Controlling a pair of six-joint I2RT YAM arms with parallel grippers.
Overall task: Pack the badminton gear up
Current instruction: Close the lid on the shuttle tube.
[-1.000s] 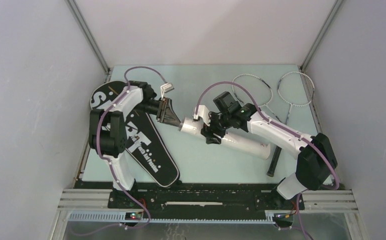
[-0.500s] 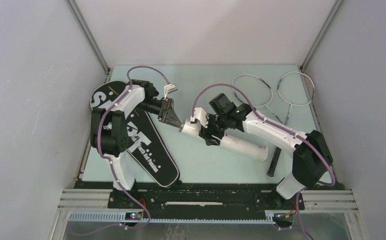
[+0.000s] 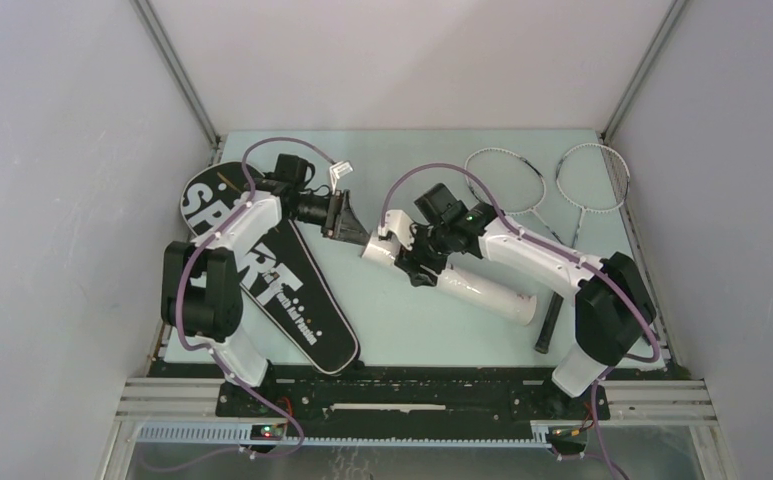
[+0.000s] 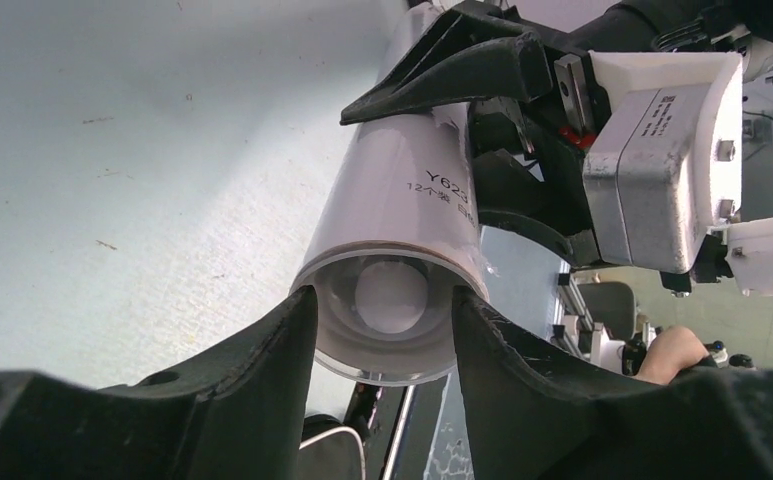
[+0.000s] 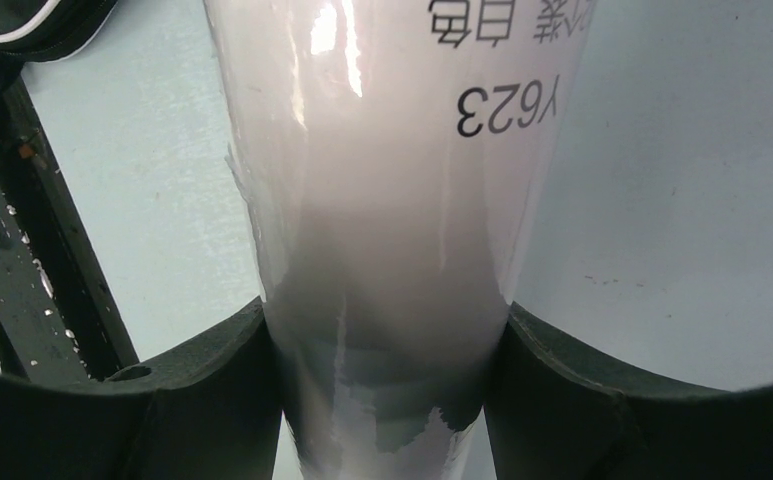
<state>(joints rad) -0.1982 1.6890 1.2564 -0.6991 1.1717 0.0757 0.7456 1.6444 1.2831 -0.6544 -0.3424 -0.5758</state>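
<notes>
The tube [image 3: 482, 290] is held slantwise, its mouth end raised off the table [image 3: 402, 335], and both claws are at one end of it. The right claw [image 5: 382, 340] is clamped across the tube a little back from its mouth. Its two fingers press the white wall on either side, just below the print "Y623".

The left claw [image 4: 382, 300] meets the tube end-on. Its fingers [image 4: 262, 370] stand part open in front of the mouth, with the rim reaching out past both tips. A round white shape [image 4: 392, 292] sits inside the mouth; what it is cannot be made out.

From the right claw the rest of the tube runs back under that arm towards the near right of the table.

The bag [image 3: 297, 295], black and lettered "SPORT", lies flat behind the left claw, under that arm, well apart from the tube.

The two racquets [image 3: 507, 180] lie beyond the right claw near the far right corner, their heads side by side. One black handle [image 3: 547, 322] shows just past the tube's closed end.
</notes>
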